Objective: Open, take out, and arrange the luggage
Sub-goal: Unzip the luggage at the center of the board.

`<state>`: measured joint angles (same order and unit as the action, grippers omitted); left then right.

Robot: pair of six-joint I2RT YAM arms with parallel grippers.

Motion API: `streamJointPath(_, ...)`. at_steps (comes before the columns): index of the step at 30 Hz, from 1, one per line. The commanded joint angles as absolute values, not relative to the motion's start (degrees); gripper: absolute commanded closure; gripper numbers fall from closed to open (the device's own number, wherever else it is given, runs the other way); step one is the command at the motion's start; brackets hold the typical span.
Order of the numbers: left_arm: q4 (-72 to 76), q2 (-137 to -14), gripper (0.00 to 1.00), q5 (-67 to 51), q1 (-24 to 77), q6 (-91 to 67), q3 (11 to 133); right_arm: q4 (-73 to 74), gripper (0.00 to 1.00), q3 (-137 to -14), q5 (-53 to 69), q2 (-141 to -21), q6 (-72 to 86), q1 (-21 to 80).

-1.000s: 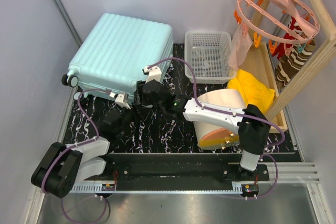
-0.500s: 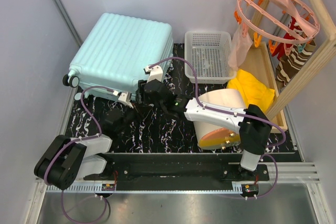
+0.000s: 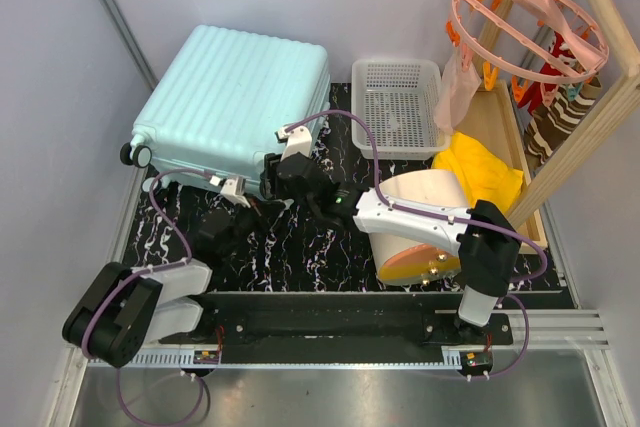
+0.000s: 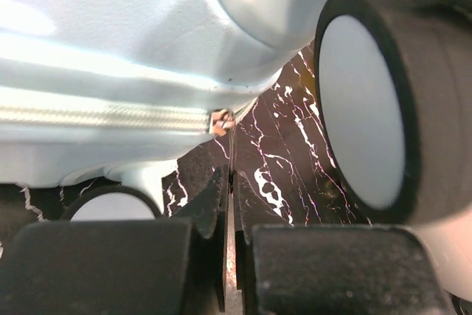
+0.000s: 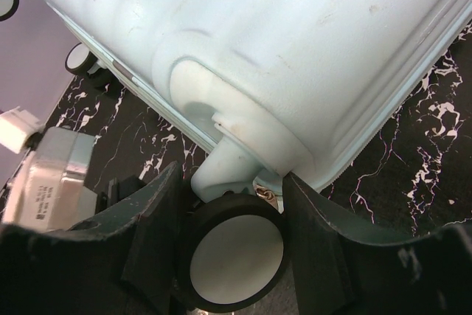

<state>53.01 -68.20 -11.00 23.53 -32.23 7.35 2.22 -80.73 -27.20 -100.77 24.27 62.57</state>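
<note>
The luggage (image 3: 235, 97), a pale mint ribbed suitcase, lies flat and closed at the back left of the black marbled mat. My left gripper (image 3: 248, 199) is at its near edge, low on the mat. In the left wrist view the left gripper (image 4: 231, 176) is shut on the thin metal zip pull (image 4: 231, 252), which hangs from the slider (image 4: 220, 121) on the closed zipper (image 4: 103, 117). My right gripper (image 5: 232, 182) straddles the near-corner wheel (image 5: 236, 260), and its fingers (image 5: 151, 234) press on both sides of the wheel.
A white mesh basket (image 3: 397, 107) stands right of the luggage. A cream cylinder with an orange end (image 3: 425, 237) lies under my right arm. Yellow cloth (image 3: 487, 172), a pink clip hanger (image 3: 525, 22) and a wooden rack (image 3: 590, 87) fill the right side. A wall runs along the left.
My left gripper has closed, and its jaws now pinch the zip pull. The left arm has shifted slightly at the suitcase's near edge. The right arm has stayed on the wheel.
</note>
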Motion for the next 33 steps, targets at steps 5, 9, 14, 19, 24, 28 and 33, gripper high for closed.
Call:
streamJointPath(5,54.7,-52.7,1.00,-4.8,15.0,-35.9,2.6,3.9,0.98,-78.9,-30.1,-94.7,21.1,63.0)
streamJointPath(9,47.0,-47.7,1.00,-7.5,11.2,-33.6,3.9,3.8,0.99,-78.9,-30.1,-95.0,21.0,62.8)
streamJointPath(14,44.5,-44.6,1.00,-11.1,8.6,-32.3,2.8,3.8,0.99,-79.0,-29.8,-95.0,21.1,62.9)
streamJointPath(19,44.3,-45.4,0.73,-19.9,10.4,-25.7,2.5,3.8,0.99,-79.0,-29.5,-95.1,21.4,62.8)
streamJointPath(24,52.5,-48.6,0.34,-17.5,19.8,-24.9,1.6,3.7,0.99,-79.3,-29.0,-95.4,21.3,62.8)
streamJointPath(28,60.5,-56.3,0.28,-17.9,20.2,-26.5,2.1,3.7,0.99,-79.1,-28.2,-94.7,21.6,62.8)
streamJointPath(33,64.8,-66.8,0.23,-18.3,20.3,-26.7,4.6,3.7,0.99,-78.4,-28.7,-93.4,21.8,62.9)
